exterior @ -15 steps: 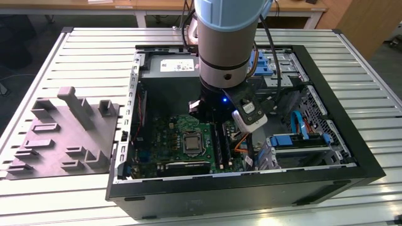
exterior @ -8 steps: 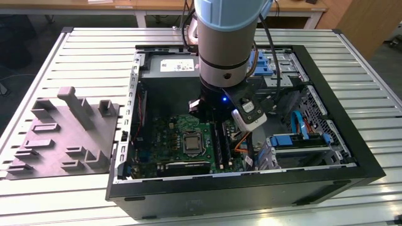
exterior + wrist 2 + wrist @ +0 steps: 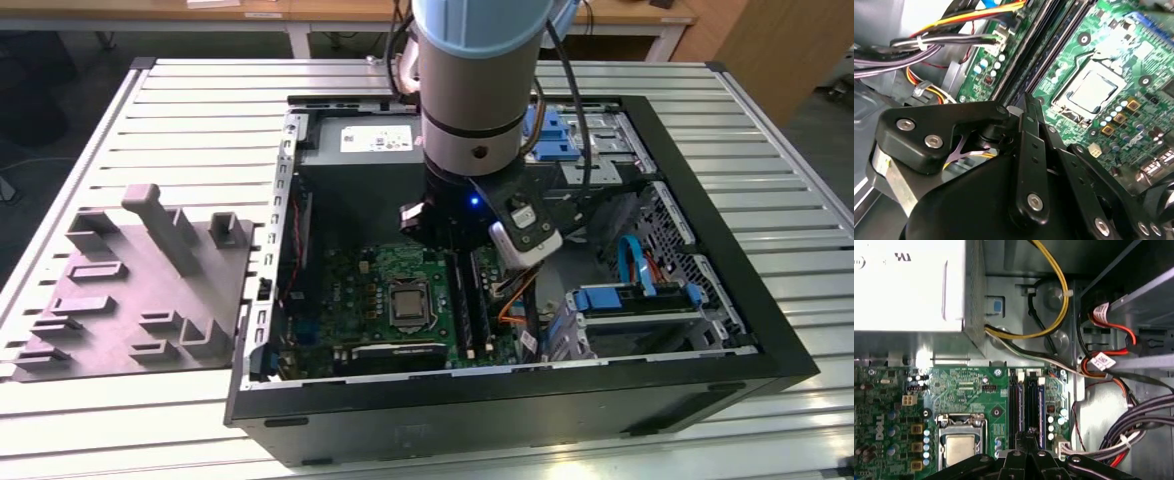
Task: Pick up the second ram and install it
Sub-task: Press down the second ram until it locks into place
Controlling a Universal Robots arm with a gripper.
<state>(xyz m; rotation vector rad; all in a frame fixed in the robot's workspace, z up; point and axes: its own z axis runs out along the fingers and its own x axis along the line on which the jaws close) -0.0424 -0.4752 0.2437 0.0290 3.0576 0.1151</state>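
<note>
Gripper (image 3: 1026,436): clenched. In both wrist views the fingers (image 3: 1029,120) are drawn together with only a sliver between them. I cannot tell whether a ram stick is nipped there.

Position: inside the open computer case (image 3: 534,400), tip directly over the memory slots (image 3: 1026,400) and close above them.

Ram: no stick can be told apart from the slots. I cannot tell whether it sits in the grip or in a slot.

Slots: long, dark, parallel channels with pale latches at the far ends. One shows bluish along its length.

Motherboard (image 3: 969,385): green. The processor socket (image 3: 960,447) lies beside the slots, with a bare silver chip in a metal frame.

Beyond the board's edge: the grey power supply (image 3: 909,285). A yellow cable (image 3: 1056,285) loops out from it. A bundle of dark and red cables (image 3: 1139,420) lies on the slots' other side.

Exterior view: blue drive brackets (image 3: 627,298) sit at the case's right. The case lies on a slatted metal table (image 3: 200,110). A grey moulded fixture (image 3: 134,290) rests on the table at the exterior view's left, just beside the case.
</note>
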